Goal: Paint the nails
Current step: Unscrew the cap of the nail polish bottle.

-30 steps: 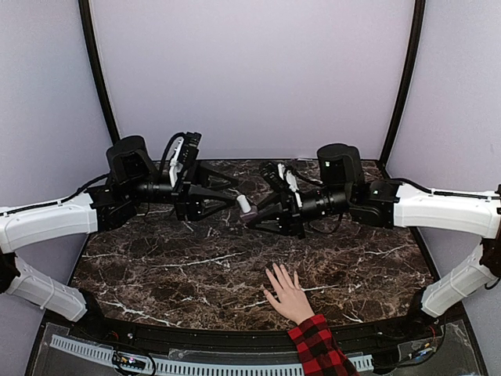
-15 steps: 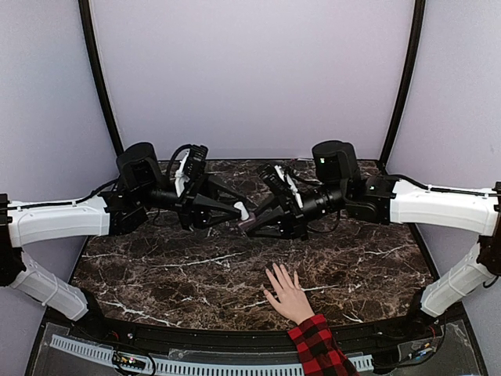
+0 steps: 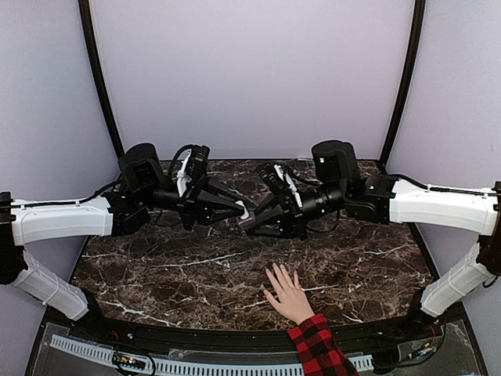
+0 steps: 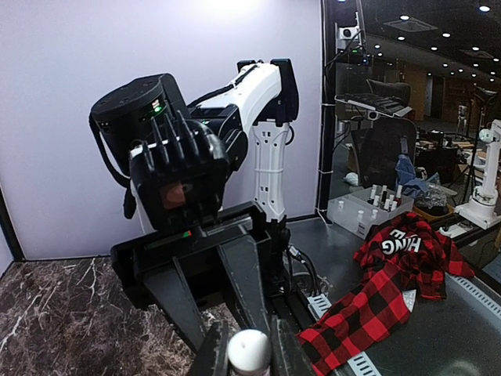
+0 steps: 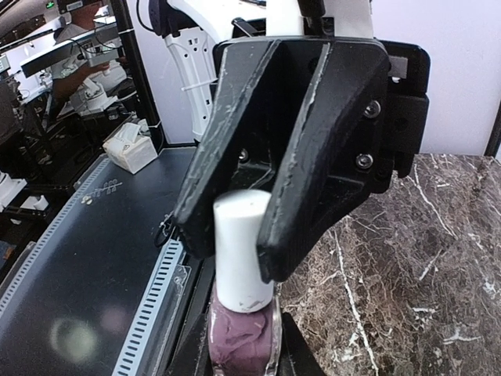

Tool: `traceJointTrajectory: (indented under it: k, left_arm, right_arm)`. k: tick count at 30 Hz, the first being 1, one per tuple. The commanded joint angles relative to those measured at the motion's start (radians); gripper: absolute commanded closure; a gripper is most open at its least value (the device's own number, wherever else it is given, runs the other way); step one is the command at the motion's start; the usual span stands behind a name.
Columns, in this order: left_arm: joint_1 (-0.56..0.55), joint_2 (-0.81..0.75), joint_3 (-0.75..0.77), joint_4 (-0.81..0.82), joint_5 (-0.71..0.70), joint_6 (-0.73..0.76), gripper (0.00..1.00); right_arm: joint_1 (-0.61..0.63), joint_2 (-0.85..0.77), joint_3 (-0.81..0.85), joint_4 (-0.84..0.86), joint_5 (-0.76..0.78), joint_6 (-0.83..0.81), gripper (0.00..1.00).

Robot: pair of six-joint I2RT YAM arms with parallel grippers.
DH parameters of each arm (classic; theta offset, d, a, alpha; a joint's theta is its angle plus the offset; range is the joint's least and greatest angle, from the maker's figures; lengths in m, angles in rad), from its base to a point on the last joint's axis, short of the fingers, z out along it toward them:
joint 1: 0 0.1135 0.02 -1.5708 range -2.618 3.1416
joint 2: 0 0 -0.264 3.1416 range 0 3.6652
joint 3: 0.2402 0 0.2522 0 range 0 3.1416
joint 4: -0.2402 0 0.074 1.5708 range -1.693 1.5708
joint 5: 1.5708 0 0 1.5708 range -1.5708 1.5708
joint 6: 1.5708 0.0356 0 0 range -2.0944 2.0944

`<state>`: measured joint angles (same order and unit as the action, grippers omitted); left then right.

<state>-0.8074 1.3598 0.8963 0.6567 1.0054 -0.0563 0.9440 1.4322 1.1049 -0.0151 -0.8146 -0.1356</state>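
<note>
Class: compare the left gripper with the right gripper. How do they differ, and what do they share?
The left gripper clamps the white cap; the right gripper clamps the purple bottle under that cap. The left gripper reaches in from the left, the right gripper from the right, facing it. Both are black, two-fingered and shut.

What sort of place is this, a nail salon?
Probably a robotics lab: a left arm and right arm over a marbled table in a plain booth, another robot and an office chair beyond.
</note>
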Motion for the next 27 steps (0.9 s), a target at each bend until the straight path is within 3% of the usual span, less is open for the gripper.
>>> traceJointTrajectory:
  k: [1,16,27]
  left_arm:
    - [-0.003,-0.020,-0.007,0.012,-0.077,-0.012,1.00]
    - [-0.004,0.047,0.046,-0.097,-0.625,-0.129,1.00]
    - [-0.020,0.163,0.093,-0.082,-0.870,-0.275,1.00]
  right_arm:
    - [-0.002,-0.016,0.020,0.056,0.156,0.034,0.99]
    - [-0.002,-0.022,-0.001,0.130,0.761,0.092,0.99]
    - [-0.001,0.064,0.027,0.145,0.928,0.106,0.99]
